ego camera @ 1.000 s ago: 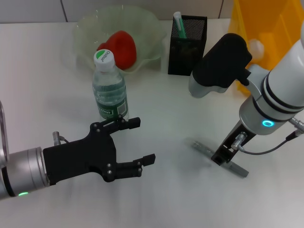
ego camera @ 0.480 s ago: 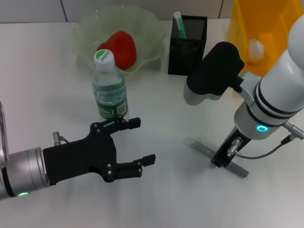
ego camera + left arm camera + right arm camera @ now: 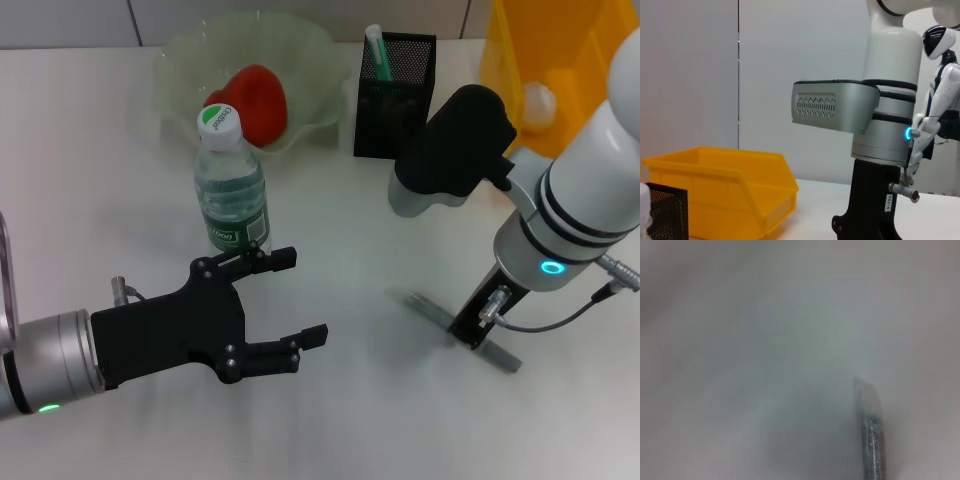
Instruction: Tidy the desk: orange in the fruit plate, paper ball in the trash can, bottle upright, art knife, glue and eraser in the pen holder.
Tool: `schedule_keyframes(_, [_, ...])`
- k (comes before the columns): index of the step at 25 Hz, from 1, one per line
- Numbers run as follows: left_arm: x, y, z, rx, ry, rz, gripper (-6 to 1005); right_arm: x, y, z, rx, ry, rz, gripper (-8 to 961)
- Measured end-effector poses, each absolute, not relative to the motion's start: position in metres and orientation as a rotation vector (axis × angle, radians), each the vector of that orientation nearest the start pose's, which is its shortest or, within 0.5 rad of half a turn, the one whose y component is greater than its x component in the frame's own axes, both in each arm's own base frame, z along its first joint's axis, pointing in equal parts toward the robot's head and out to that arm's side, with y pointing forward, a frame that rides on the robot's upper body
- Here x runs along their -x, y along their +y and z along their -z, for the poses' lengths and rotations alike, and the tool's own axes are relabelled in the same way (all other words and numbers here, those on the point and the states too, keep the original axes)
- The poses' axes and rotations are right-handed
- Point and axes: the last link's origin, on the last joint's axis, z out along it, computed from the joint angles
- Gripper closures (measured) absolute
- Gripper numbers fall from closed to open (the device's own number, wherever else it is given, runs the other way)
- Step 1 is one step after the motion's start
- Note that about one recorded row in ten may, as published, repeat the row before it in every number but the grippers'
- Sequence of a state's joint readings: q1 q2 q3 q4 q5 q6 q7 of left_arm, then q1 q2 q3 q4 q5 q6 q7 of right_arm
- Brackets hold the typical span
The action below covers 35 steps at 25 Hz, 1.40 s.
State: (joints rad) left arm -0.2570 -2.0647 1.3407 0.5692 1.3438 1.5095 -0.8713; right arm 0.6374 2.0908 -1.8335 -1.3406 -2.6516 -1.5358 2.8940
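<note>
You are on the art-knife step, by the look of it. Take the pen holder [image 3: 394, 95] as your landmark. Largest first: the trash can [image 3: 545, 70] stands just to its right, with the paper ball [image 3: 539, 100] already inside. The fruit plate [image 3: 190, 55] sits to its left, holding the orange [image 3: 257, 102]. The bottle [image 3: 230, 185] is upright, forward and left of the holder, so those three jobs look done. A green-capped stick, probably the glue [image 3: 376, 48], pokes out of the holder. No eraser shows anywhere.

The right gripper [image 3: 474, 329] is down on the art knife [image 3: 462, 331], which lies flat on the desk well forward and right of the holder. You cannot tell whether its fingers have closed; the knife's middle is hidden under them. Next, I judge, you need a firm pinch on that thin flat handle, a clean lift, then a carry back to the holder, tipping the knife on end to drop it beside the stick.

The left gripper [image 3: 275, 310] hangs spread open and empty, forward of the bottle. Nothing stands between knife and holder.
</note>
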Motion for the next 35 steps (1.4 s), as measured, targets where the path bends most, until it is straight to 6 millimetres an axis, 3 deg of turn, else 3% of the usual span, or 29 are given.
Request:
schedule_keyframes(3, [0.2687, 0.2497, 0.0509, 2.707, -0.219, 0.935, 140, -0.1613, 0.3139, 0.0706, 2.580, 0.865, 0.831, 842])
schedule_keyframes(14, [0.2678, 0.2498, 0.0507, 2.709, -0.214, 0.939, 140, -0.1617, 0.3132, 0.0692, 2.601, 0.900, 0.806, 890])
schedule_keyframes(25, [0.2675, 0.2504, 0.0508, 2.710, -0.212, 0.938, 140, -0.1654, 0.3134, 0.0718, 2.598, 0.904, 0.833, 687])
schedule_keyframes(35, [0.2685, 0.2499, 0.0510, 2.709, -0.217, 0.933, 140, -0.1596, 0.3109, 0.0686, 2.610, 0.881, 0.804, 827])
